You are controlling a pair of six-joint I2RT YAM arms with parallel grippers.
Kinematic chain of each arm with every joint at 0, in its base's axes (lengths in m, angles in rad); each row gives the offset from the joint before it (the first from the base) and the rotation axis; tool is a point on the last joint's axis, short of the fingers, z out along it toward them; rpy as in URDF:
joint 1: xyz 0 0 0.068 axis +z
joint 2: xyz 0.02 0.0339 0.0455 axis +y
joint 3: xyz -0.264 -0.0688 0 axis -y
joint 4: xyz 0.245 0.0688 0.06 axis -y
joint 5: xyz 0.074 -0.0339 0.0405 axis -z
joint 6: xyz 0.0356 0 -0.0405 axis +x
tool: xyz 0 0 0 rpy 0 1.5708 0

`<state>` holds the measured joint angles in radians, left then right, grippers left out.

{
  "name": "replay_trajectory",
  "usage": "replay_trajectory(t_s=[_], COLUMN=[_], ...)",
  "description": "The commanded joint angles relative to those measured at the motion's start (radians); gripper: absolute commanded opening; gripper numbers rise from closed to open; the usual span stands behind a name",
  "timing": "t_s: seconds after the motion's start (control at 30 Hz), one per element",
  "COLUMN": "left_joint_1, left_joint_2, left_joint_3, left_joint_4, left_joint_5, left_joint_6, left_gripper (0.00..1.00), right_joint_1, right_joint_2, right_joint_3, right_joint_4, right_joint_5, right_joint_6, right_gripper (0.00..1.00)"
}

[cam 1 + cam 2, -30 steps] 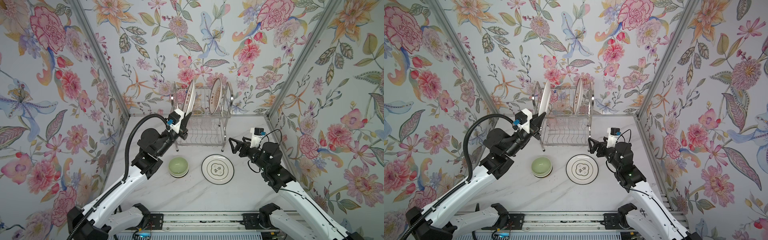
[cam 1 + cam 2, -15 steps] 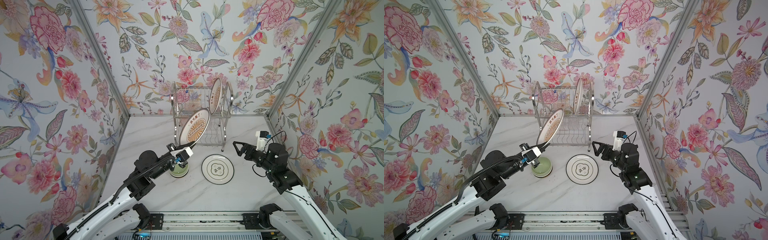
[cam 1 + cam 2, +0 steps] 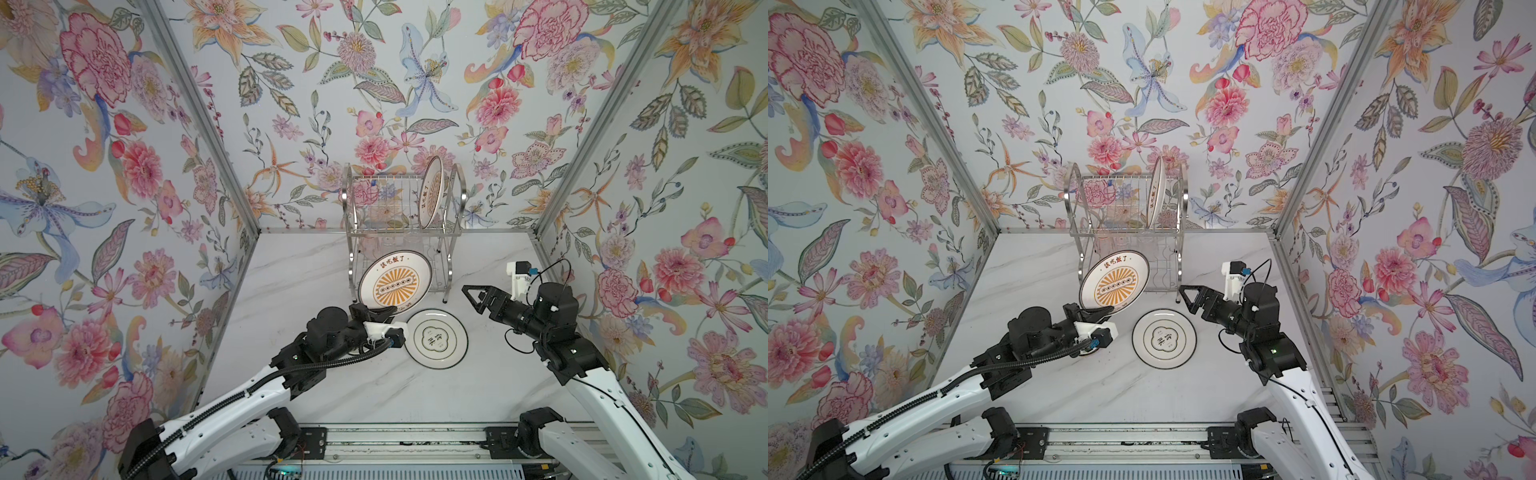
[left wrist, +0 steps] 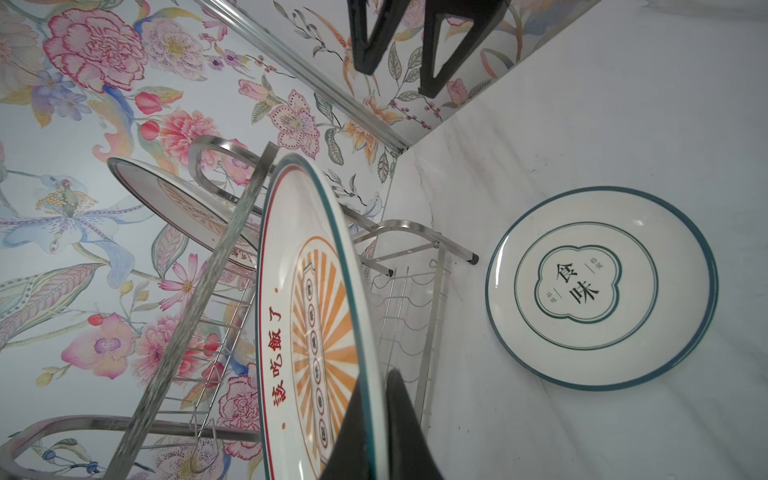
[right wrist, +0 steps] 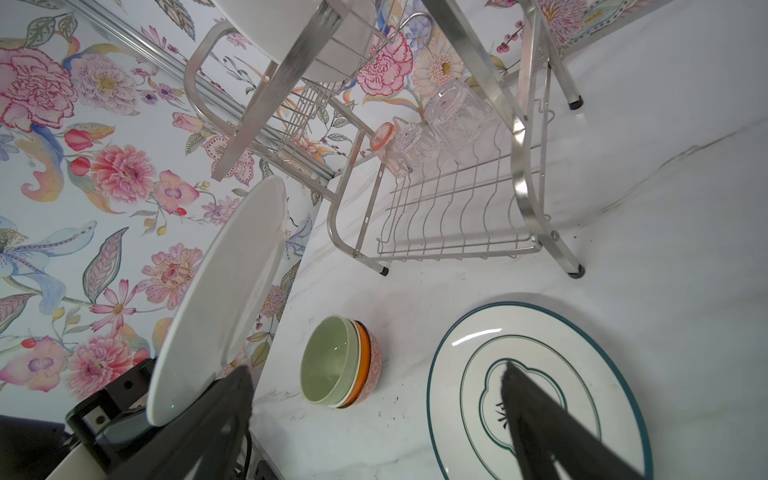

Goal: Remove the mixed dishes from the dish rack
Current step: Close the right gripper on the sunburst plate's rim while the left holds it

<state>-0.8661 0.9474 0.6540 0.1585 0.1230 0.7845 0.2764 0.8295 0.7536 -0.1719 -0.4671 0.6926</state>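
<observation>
1. Across both top views, the left gripper [image 3: 380, 312] [image 3: 1097, 314] is clamped tight on the lower rim of the sunburst plate [image 3: 395, 284] [image 3: 1115, 282]. That plate is tilted up, face to the camera, just in front of the dish rack [image 3: 349, 208] [image 3: 1180, 208].
2. Same views: the rack stands at the back wall. The second sunburst plate [image 3: 431, 193] [image 3: 1156, 193] is on edge in the upper tier, at the right end. The green-rimmed plate [image 3: 436, 338] [image 3: 1163, 338] lies flat on the table [image 3: 291, 270].
3. Same views: the right gripper [image 3: 471, 297] [image 3: 1187, 297] has its jaws spread wide with nothing between them. It is near the rack's right front leg.
4. Left wrist view: two dark fingers pinch the held plate's [image 4: 320, 316] rim. The rack is behind it, and the green-rimmed plate [image 4: 600, 286] is apart on the table.
5. Right wrist view: the fingers [image 5: 548, 419] are wide apart and empty. The stacked bowls [image 5: 340, 361], green inside orange inside pink-patterned, sit on the table beside the green-rimmed plate [image 5: 582, 345]. The pink cup [image 5: 386, 149] and the clear cups [image 5: 461, 116] are on the rack's lower tier.
</observation>
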Motion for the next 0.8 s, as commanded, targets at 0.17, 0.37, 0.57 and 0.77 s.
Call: replay_trajectory(t_s=[0.17,0.37,0.57,0.77], left_joint_1=[-0.075,-0.107,-0.117,-0.125], left_joint_2=[0.084,0.173,0.228,0.253], left_joint_3=[-0.042,-0.033,-0.026,-0.030], left_joint_4=[0.184,0.182,0.227,0.254], left_joint_5=[-0.100,-0.124,-0.132,-0.127], left_joint_6=[0.126,0.197,0.237,0.267], left_gripper=[0.00,0.00,0.00,0.00], right_joint_1=[0.072,0.117,0.132,0.132], right_joint_2=[0.123,0.227,0.314,0.365], right_joint_3=[0.074,0.113,0.144,0.174], right_joint_4=[0.066,0.055,0.011,-0.040], right_joint_5=[-0.056,-0.032,-0.013,-0.010], right_joint_6=[-0.035,-0.052,-0.054,-0.068], right_gripper=[0.91,0.84,0.75,0.59])
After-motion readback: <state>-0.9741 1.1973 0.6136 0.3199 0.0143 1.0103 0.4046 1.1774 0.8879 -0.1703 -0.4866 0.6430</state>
